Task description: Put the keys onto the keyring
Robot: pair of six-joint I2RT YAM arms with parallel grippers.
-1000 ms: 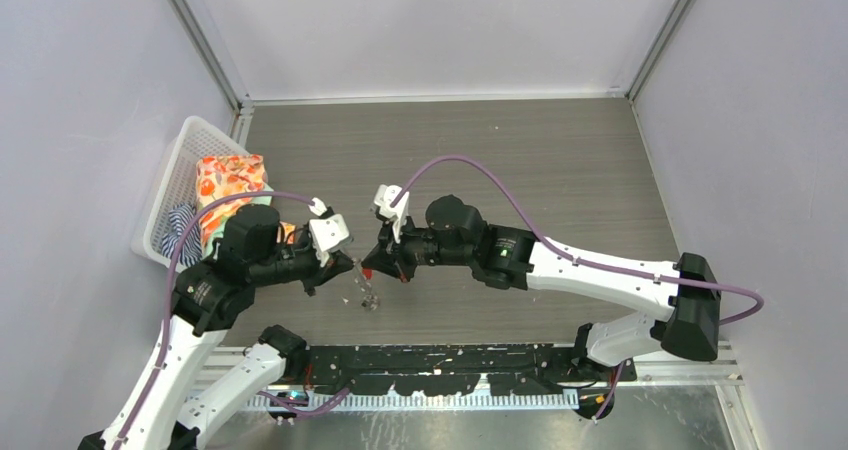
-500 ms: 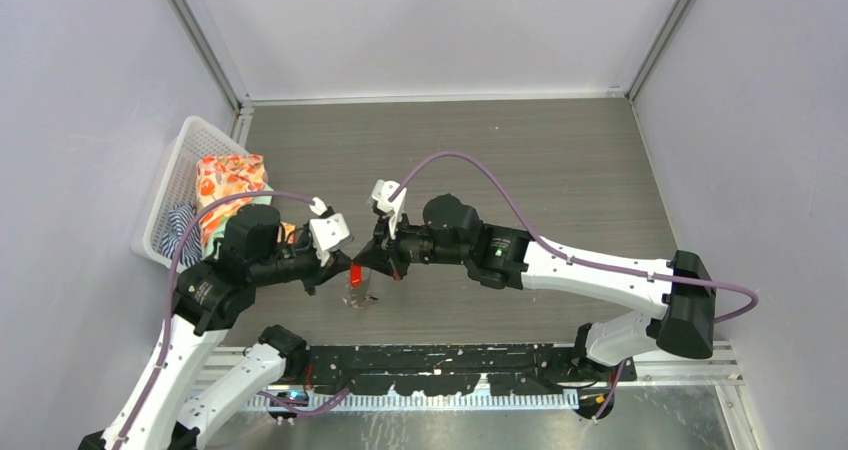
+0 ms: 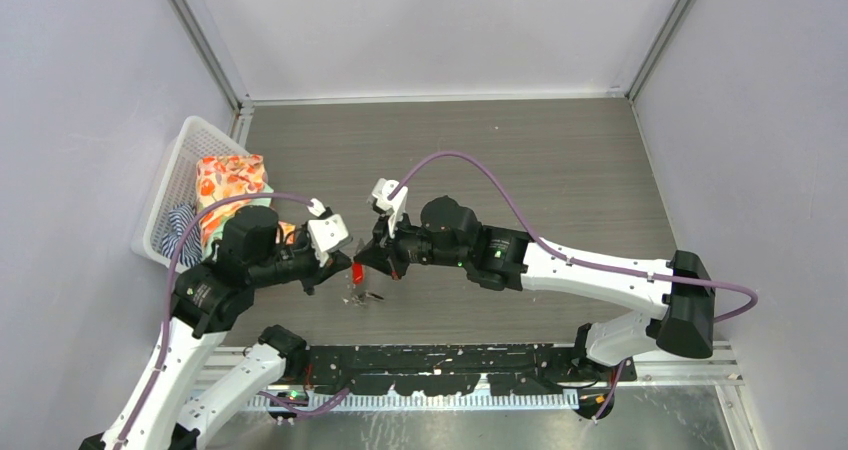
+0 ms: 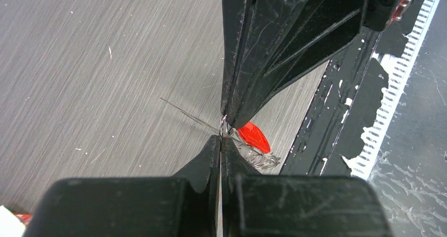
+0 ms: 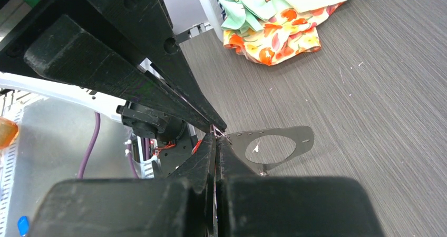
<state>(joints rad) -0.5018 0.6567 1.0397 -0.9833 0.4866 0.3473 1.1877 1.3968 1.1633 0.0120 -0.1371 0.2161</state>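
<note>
Threading the key (image 4: 253, 137) onto the keyring (image 4: 258, 160), by the table's (image 3: 560, 170) near edge.
Our left gripper (image 4: 220, 142) and right gripper (image 4: 227, 120) meet tip to tip, both pinched together (on what, unclear); next we need fine alignment.

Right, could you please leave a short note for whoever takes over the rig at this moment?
Left gripper: shut, apparently pinching the keyring by its wire.
Right gripper: shut, tip to tip with the left one, with the red key at its tips.
Keyring: hangs just below the two tips, near the table's front edge.
Done: key and ring brought together.
Not visible: whether the key is already on the wire.
Left: thread the key fully on, then release.
</note>
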